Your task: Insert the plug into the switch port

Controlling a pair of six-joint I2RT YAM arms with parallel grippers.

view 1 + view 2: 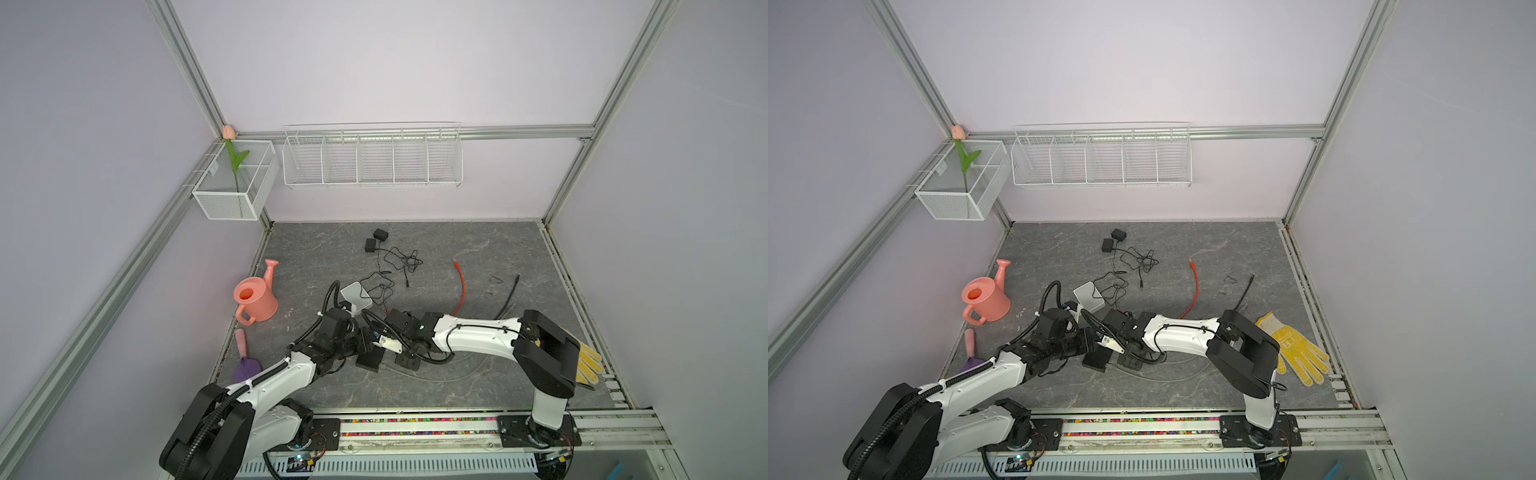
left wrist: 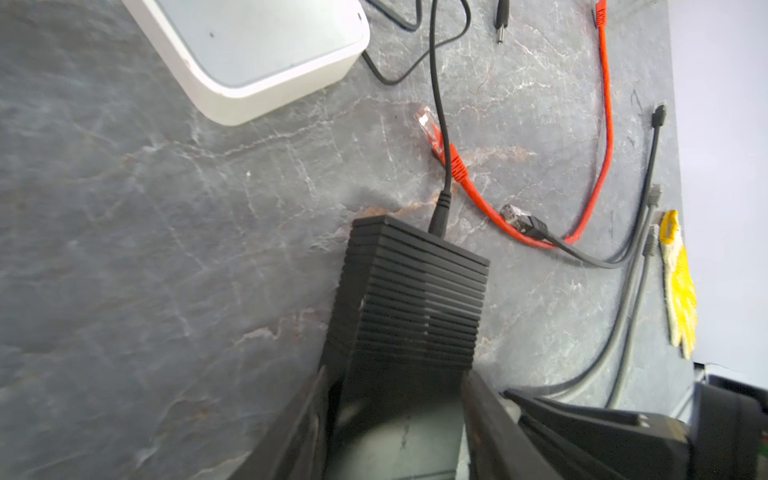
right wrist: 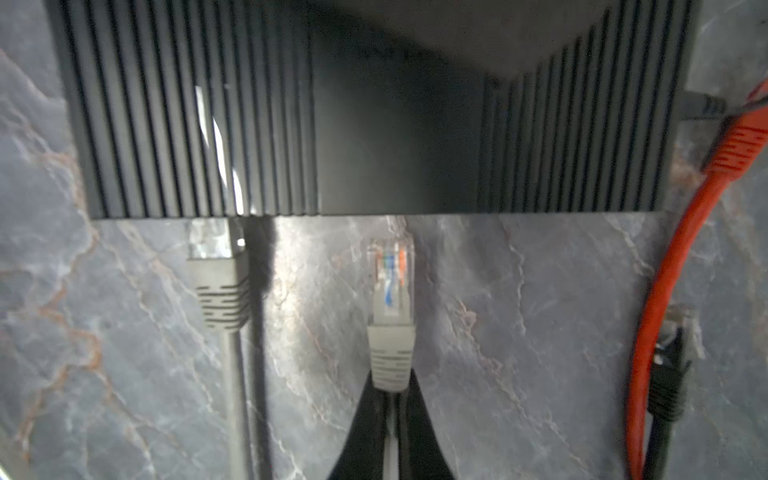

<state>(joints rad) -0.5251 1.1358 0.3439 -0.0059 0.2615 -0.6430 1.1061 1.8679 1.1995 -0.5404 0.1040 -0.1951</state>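
The black ribbed switch (image 1: 369,360) is near the front edge of the grey stone-patterned table (image 1: 478,395), a little left of the middle, where both arms meet over it. The left gripper (image 2: 395,415) has its jaws about half spread and pressed against two opposite sides of the switch, holding it. A black power lead (image 2: 436,124) is plugged into the end facing away from that wrist. The right gripper (image 3: 390,432) is pinched tight on the rear of the grey boot of the plug (image 3: 390,282). The plug's clear tip points straight at the switch's port side and stops just short of it, with a thin strip of table showing between. Beside it a second grey plug (image 3: 212,253) sits in a port. An orange cable (image 3: 660,299) and a black-booted plug (image 3: 669,374) lie just off one end of the switch. Farther back stands a white box (image 1: 356,296), and toward the left edge a pink watering can (image 1: 254,300). A yellow glove (image 1: 1296,349) lies near the right edge.
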